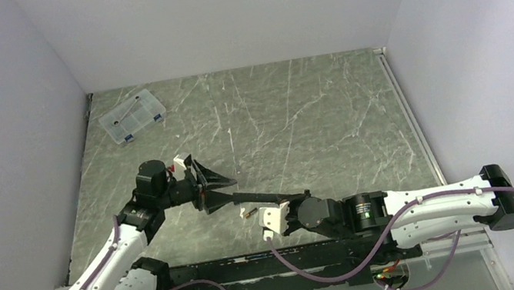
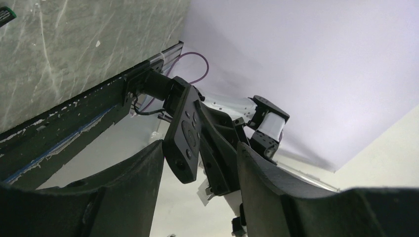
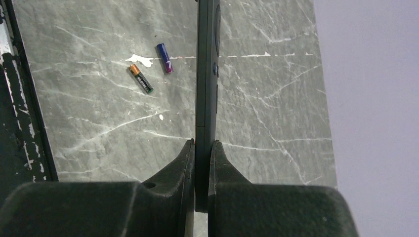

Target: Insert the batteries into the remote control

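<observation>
The remote control (image 1: 270,195) is a slim black bar held level above the table, between the two arms. My right gripper (image 3: 202,145) is shut on its near end, and the remote (image 3: 206,74) runs away from me on edge. My left gripper (image 2: 201,148) stands open around the far end. The buttoned face of the remote (image 2: 184,133) sits close to my left finger (image 2: 133,187), with a gap to the other finger. Two batteries lie loose on the table beneath: one with a gold end (image 3: 141,78), one blue (image 3: 164,58). In the top view one battery (image 1: 246,211) shows under the remote.
A clear plastic compartment box (image 1: 132,116) sits at the far left corner of the marbled grey table (image 1: 312,120). White walls close in on three sides. A black rail (image 1: 257,265) runs along the near edge by the arm bases.
</observation>
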Available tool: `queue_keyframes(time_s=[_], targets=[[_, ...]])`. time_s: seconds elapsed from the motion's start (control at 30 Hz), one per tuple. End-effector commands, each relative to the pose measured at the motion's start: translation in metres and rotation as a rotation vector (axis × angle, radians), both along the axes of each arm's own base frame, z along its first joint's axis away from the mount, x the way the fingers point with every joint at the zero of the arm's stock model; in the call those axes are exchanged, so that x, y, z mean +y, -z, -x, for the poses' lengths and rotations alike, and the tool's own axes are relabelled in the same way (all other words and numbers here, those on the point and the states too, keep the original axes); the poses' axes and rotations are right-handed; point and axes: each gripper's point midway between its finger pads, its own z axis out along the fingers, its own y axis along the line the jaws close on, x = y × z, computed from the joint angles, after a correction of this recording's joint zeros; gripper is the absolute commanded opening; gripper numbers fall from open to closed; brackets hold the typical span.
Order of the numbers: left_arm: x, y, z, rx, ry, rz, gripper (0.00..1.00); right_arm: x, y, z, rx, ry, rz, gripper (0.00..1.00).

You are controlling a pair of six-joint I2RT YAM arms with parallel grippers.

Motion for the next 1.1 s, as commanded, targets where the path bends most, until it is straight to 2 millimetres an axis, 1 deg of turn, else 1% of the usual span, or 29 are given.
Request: queue_keyframes(time_s=[0.0,0.1,0.3,0.4,0.63,0.73,0.93,1.07], targets=[[-0.002,-0.033,0.000,-0.184,0.094,0.058,0.61,0.000,-0.023,0.001,0.036,0.029,-0.078,0.00],[-0.002,-0.036,0.001,-0.243,0.129,0.038,0.61,-0.001,-0.026,0.003,0.065,0.046,-0.090,0.00],[0.005,-0.034,0.006,-0.369,0.204,-0.098,0.64,-0.003,-0.033,0.009,0.133,0.057,-0.130,0.00],[0.007,-0.041,0.008,-0.455,0.235,-0.117,0.64,-0.004,-0.036,0.013,0.174,0.065,-0.152,0.00],[0.012,-0.050,0.013,-0.590,0.281,-0.164,0.64,-0.005,-0.038,0.021,0.270,0.077,-0.199,0.00],[0.015,-0.055,0.015,-0.656,0.305,-0.194,0.63,-0.004,-0.039,0.024,0.337,0.066,-0.218,0.00],[0.020,-0.068,0.020,-0.779,0.352,-0.235,0.63,-0.004,-0.041,0.013,0.491,0.054,-0.231,0.00],[0.023,-0.074,0.022,-0.846,0.374,-0.258,0.62,0.001,-0.049,0.016,0.594,-0.013,-0.262,0.00]])
